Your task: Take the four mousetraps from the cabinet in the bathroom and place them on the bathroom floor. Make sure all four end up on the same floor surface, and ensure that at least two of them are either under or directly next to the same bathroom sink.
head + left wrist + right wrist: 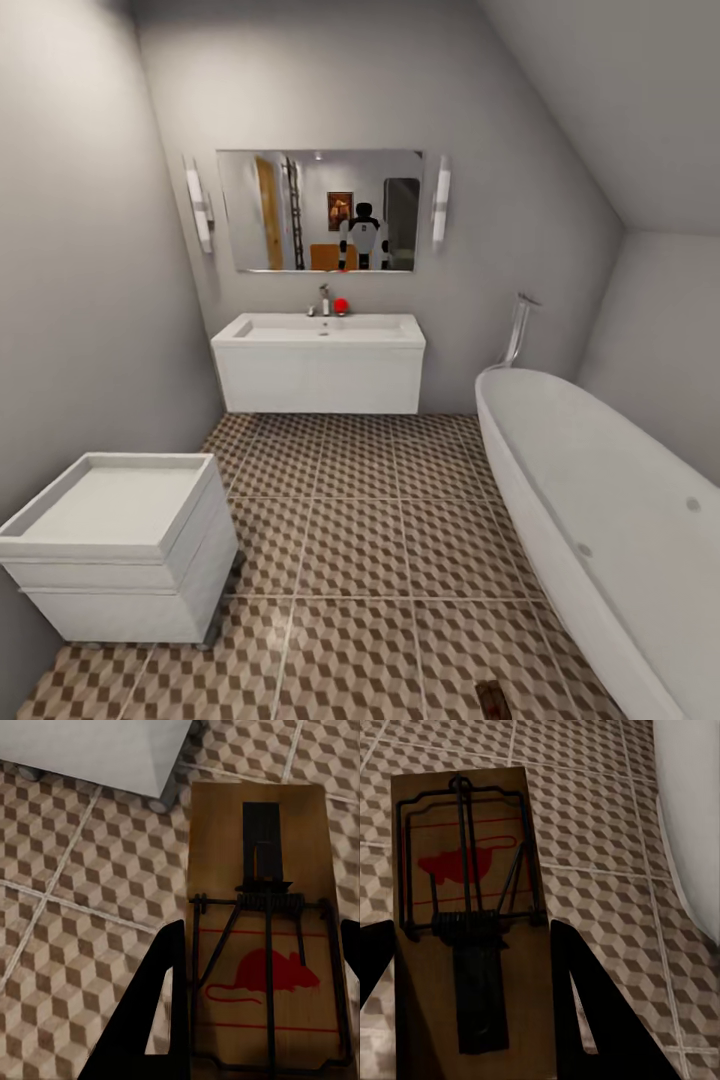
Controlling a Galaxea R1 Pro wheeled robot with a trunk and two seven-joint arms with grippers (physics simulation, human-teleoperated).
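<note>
Our left claw (pixel 262 997) is closed on a mousetrap (pixel 262 922), its dark fingers (pixel 161 1005) flanking the board above the cube-patterned bathroom floor (pixel 82 915), near a white vanity unit (pixel 97 750). Our right claw (pixel 472 997) likewise grips a second mousetrap (pixel 465 892) over the tiles, beside the white bathtub (pixel 694 810). Ahead, a wall-hung sink (pixel 320 328) sits under a mirror (pixel 320 210).

- From head height we face the wall sink (pixel 320 330) at twelve o'clock, far off.
- Both wrist cameras look steeply down, close over cube-patterned tiles (pixel 82 907), shared with our head view.
</note>
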